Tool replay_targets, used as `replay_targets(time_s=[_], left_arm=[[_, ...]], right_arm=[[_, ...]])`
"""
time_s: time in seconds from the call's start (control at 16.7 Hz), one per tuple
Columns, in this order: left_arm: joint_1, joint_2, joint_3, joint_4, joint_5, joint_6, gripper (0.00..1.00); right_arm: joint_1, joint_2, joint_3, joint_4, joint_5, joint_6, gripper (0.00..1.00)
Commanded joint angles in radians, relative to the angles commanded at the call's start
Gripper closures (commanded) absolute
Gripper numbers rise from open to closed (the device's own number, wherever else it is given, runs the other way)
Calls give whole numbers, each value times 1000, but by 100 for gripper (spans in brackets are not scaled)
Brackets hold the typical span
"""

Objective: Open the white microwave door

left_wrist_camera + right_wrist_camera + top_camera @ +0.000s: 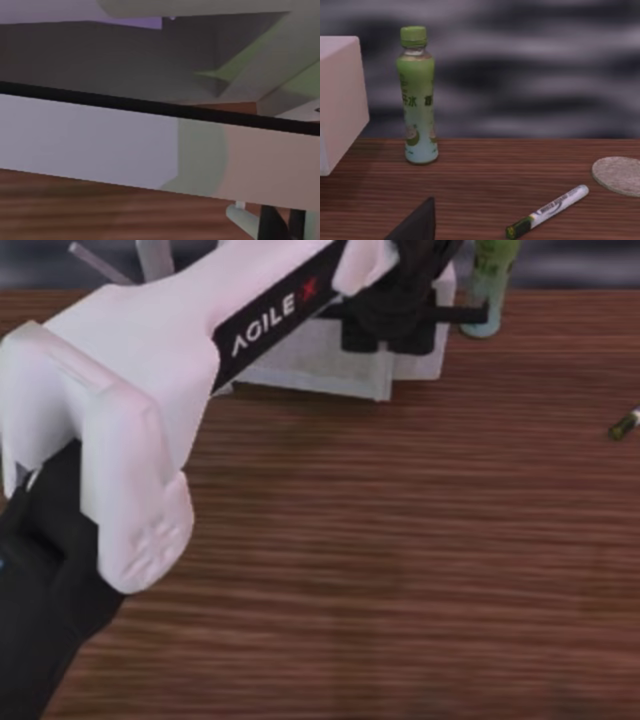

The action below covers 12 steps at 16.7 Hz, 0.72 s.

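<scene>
The white microwave (pixel 425 352) stands at the table's far edge, mostly hidden under my left arm; its corner (pixel 340 100) also shows in the right wrist view. The door (pixel 320 368) slants out from the box, ajar. Up close it is a pale panel (pixel 100 135) with a black upper edge. My left gripper (pixel 400 310) sits against the microwave front. Its black fingers (pixel 272 225) stand close together on the door's pale bar handle (pixel 242 217). One black finger (pixel 417 222) of my right gripper shows low over the wood, far from the microwave.
A green-capped bottle (pixel 490 285) stands just right of the microwave and also appears as a bottle (pixel 417 100) in the right wrist view. A white marker (pixel 547 211) with a dark green cap lies on the wooden table (pixel 400 560). A round beige coaster (pixel 619 175) lies beyond it.
</scene>
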Motion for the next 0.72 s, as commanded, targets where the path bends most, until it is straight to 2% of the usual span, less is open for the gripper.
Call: replay_targets(time_s=[0.24,0.72], left_arm=[[2,-71,-120,72,13,26,100],[2,-73,-124,74,14,27,100]], right_arm=[[0,0,0,0,0,0,0],[0,0,0,0,0,0,0]])
